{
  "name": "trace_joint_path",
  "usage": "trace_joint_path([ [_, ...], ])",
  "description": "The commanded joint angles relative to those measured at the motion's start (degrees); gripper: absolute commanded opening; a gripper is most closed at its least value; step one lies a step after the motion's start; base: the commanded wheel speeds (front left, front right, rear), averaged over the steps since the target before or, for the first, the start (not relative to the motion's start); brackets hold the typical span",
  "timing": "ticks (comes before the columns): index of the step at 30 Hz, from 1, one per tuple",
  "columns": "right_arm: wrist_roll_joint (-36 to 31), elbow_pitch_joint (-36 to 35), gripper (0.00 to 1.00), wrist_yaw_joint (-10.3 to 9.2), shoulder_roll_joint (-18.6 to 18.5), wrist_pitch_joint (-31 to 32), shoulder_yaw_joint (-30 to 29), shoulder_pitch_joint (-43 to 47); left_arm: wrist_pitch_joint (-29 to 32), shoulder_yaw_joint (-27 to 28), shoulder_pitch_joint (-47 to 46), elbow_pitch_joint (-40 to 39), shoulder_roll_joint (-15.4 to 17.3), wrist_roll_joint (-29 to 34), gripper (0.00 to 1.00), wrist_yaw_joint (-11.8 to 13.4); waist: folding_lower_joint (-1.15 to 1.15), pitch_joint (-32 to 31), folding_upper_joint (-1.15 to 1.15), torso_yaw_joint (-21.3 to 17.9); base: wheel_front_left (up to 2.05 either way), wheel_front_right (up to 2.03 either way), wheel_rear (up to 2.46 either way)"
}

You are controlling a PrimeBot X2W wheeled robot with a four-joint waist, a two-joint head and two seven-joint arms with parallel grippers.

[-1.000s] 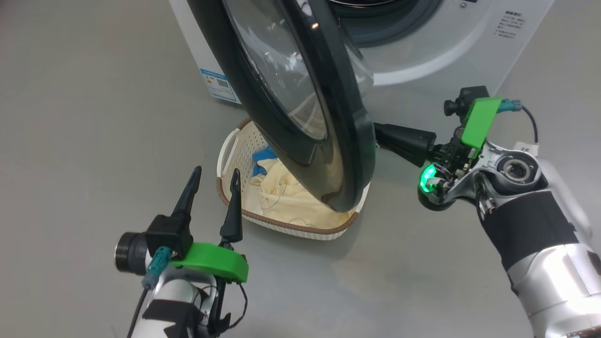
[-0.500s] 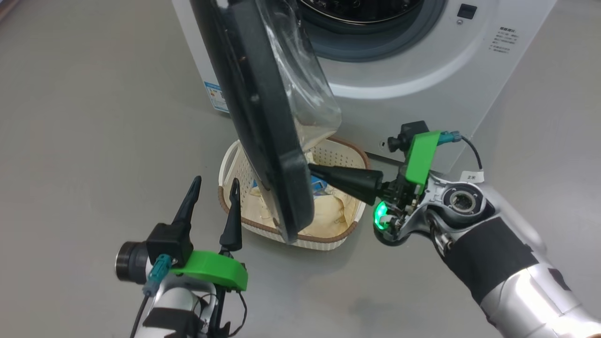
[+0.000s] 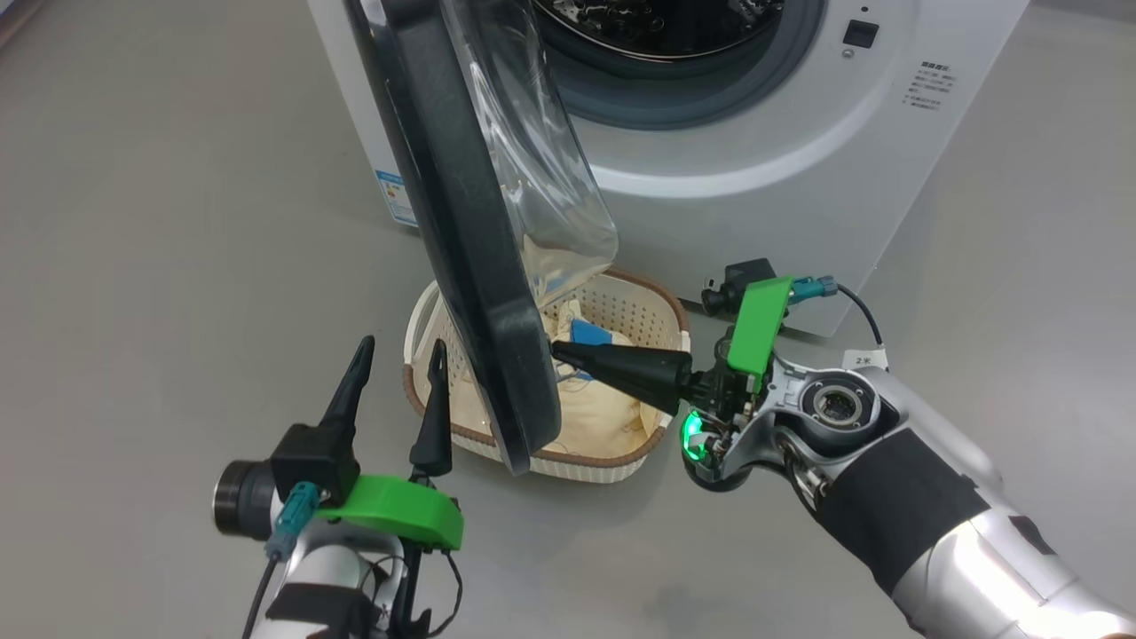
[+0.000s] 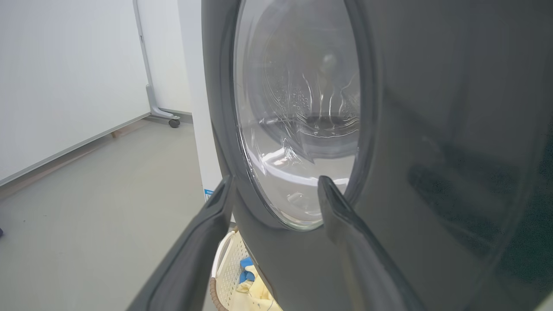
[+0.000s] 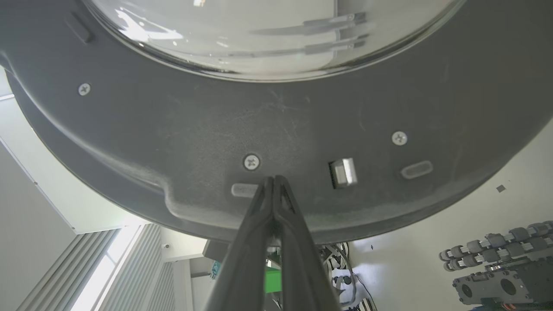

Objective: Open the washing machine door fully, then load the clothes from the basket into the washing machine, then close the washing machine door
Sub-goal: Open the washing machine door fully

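Right gripper (image 3: 568, 352) jaws pinched shut, tips against washing machine door (image 3: 453, 222) inner rim; door half open over basket (image 3: 612, 463) (left gripper (image 3: 402, 344) jaws wide). Risk: tips skid off, door swings back.

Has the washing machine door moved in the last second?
Yes. Against the washing machine, the washing machine door has swung further open, leftward.
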Motion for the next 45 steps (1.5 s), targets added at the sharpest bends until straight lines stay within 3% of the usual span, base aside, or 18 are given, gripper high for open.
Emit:
trace_joint_path([
  [1,0.49,-1.66,0.00,0.01,1.11,-1.61,-0.51,-2.58,-0.39,2.35,-1.16,-1.41,0.77,0.26,1.00,-0.02,0.00,0.02,0.00,-0.30,0.00,0.00,0.00],
  [7,-2.12,-3.35,0.00,0.01,-0.14,-9.01,-4.55,-2.73,-0.39,3.65,-1.02,-1.23,0.80,0.75,1.00,-0.17,0.00,0.10,0.00,-1.75,0.00,0.00,0.00],
  [14,-10.03,-8.47,0.00,0.01,-5.41,-21.02,-9.47,0.59,-0.39,5.28,-0.47,-1.17,1.02,1.17,1.00,-0.35,0.00,-0.48,0.00,-3.52,0.00,0.00,0.00],
  [15,-11.59,-9.69,0.11,0.01,-6.54,-23.03,-10.17,1.64,-0.39,5.59,-0.31,-1.17,1.14,1.22,1.00,-0.40,0.00,-0.68,0.00,-3.86,0.00,0.00,0.00],
  [17,-14.50,-12.01,0.57,0.01,-8.96,-27.36,-11.91,4.02,-0.39,6.03,0.04,-1.11,1.31,1.40,1.00,-0.49,0.00,-1.10,0.00,-4.46,0.00,0.00,0.00],
  [18,-16.21,-13.04,0.95,0.01,-10.25,-29.65,-12.69,5.24,-0.39,6.28,0.25,-1.08,1.42,1.45,1.00,-0.52,0.00,-1.35,0.00,-4.85,0.00,0.00,0.00],
  [19,-17.83,-13.93,1.00,0.01,-11.47,-31.99,-13.52,6.47,-0.39,6.49,0.43,-1.00,1.58,1.52,1.00,-0.62,0.00,-1.54,0.00,-5.20,0.00,0.00,0.00],
  [25,-28.79,-15.09,1.00,0.01,-17.99,-44.30,-16.40,13.26,-0.39,7.77,1.44,-0.36,2.18,1.61,1.00,-0.84,0.00,-3.22,0.00,-7.35,0.00,0.00,0.00],
  [30,-38.78,-13.70,1.00,0.01,-21.18,-51.02,-18.15,17.19,-0.39,8.46,2.30,-0.19,2.85,1.77,1.00,-1.06,0.00,-4.23,0.00,-9.12,0.00,0.00,0.00],
  [34,-49.66,-11.34,1.00,0.01,-21.54,-53.36,-21.95,19.64,-0.39,8.69,3.04,-0.01,3.17,1.87,1.00,-1.16,0.00,-5.03,0.00,-10.23,0.00,0.00,0.00],
  [40,-71.99,-10.16,1.00,0.01,-17.35,-54.18,-34.37,24.76,-0.39,8.48,4.08,0.28,3.19,1.91,1.00,-1.24,0.00,-6.34,0.00,-11.04,0.00,0.00,0.00],
  [45,-89.30,-15.40,1.00,0.01,-10.29,-53.14,-43.81,30.33,-0.39,7.97,4.73,0.76,3.29,1.86,1.00,-1.69,0.00,-7.22,0.00,-11.10,0.00,0.00,0.00],
])
